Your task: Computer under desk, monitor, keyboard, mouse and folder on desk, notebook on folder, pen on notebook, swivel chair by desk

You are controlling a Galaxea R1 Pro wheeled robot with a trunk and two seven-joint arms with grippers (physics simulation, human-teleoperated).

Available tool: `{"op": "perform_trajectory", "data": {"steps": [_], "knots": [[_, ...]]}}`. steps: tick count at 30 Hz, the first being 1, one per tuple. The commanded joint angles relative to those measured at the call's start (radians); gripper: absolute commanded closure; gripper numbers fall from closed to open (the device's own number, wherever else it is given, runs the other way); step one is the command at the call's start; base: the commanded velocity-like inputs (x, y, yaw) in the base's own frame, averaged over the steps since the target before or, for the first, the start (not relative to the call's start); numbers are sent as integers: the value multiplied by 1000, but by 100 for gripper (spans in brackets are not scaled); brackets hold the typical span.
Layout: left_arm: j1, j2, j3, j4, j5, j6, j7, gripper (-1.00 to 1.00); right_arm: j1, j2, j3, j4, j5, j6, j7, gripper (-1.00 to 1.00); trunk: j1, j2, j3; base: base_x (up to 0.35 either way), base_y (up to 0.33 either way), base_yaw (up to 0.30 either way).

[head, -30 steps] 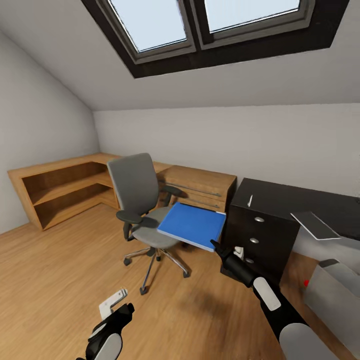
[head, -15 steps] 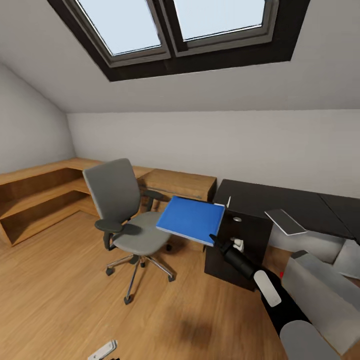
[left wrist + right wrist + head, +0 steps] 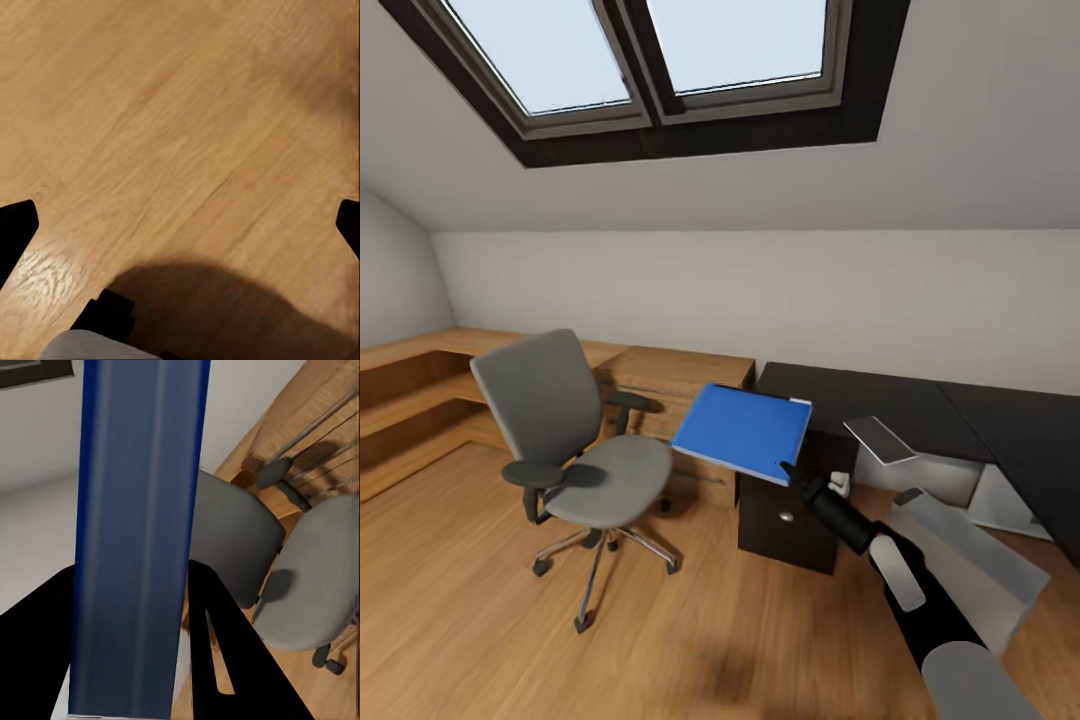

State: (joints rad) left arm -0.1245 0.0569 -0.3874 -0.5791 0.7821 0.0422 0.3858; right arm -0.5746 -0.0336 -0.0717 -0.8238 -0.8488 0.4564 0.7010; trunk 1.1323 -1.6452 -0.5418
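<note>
Judging from the scene, the folder (image 3: 743, 433) was already off the swivel chair (image 3: 575, 455) but not yet set on the desk (image 3: 880, 395); stacking was left; the folder was pinched at its near edge by the right gripper (image 3: 788, 470), held in air between chair and desk, fanning beyond the fingers (image 3: 217, 660); the left gripper's fingers were spread over bare floor (image 3: 180, 135).

Glossy black desk (image 3: 880, 395) — shiny wood-grain floor (image 3: 480, 600).
</note>
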Motion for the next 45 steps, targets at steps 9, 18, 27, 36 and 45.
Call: {"op": "perform_trajectory", "data": {"steps": [9, 18, 27, 36, 45], "knots": [[-1, -10, -5, 24, 5, -19, -76, -100, -1, -39, -1, -19, -9, 14, 1, 100, -35, 63, 29, 0, 0, -173], [-1, -23, -5, 50, 5, -87, -80, -100, -1, -49, -3, -30, -9, 15, 2, 100, -69, 126, 57, 0, 0, -7], [-1, -29, -6, 53, -5, -88, -81, -100, -1, -62, -5, -31, -15, 16, 2, 100, -104, 189, 87, 0, 0, -113], [-1, -33, -4, 64, 8, -293, -80, -100, -1, -63, -5, -28, -12, 15, -2, 100, -138, 252, 120, 0, 0, -272], [-1, -34, -4, 90, 6, -336, -81, -100, -1, -66, -6, -28, -9, 15, -19, 100, -165, 301, 147, 0, 0, -273]]}}
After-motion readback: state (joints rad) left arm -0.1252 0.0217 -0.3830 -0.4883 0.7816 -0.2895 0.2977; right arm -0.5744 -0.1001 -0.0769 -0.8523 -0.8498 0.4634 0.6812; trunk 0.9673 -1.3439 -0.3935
